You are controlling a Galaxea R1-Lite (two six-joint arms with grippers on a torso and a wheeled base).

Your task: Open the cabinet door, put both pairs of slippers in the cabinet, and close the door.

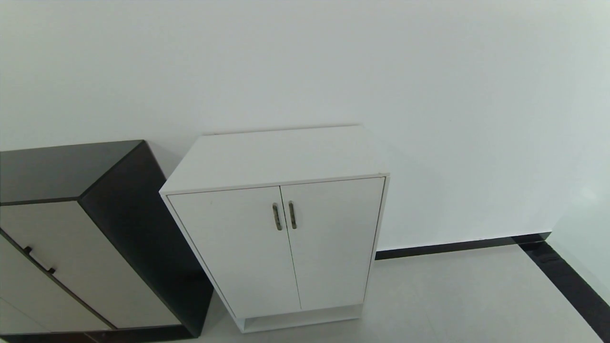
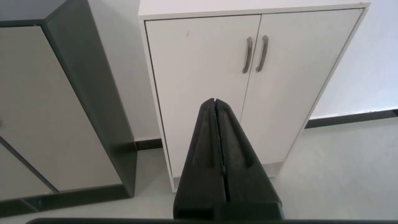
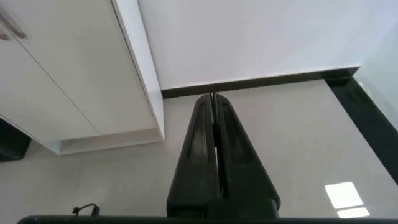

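A white two-door cabinet [image 1: 281,238] stands against the wall, both doors closed, with two upright metal handles [image 1: 284,216] side by side at the middle seam. In the left wrist view the cabinet [image 2: 249,87] faces my left gripper [image 2: 215,102], which is shut and empty, some way in front of the doors and below the handles [image 2: 255,54]. My right gripper [image 3: 212,98] is shut and empty, held over the floor off the cabinet's right side [image 3: 93,81].
A black cabinet with pale doors [image 1: 71,247] stands close to the left of the white one. A black skirting strip [image 1: 457,247] runs along the wall and right side. Pale floor [image 1: 452,295] lies open to the right.
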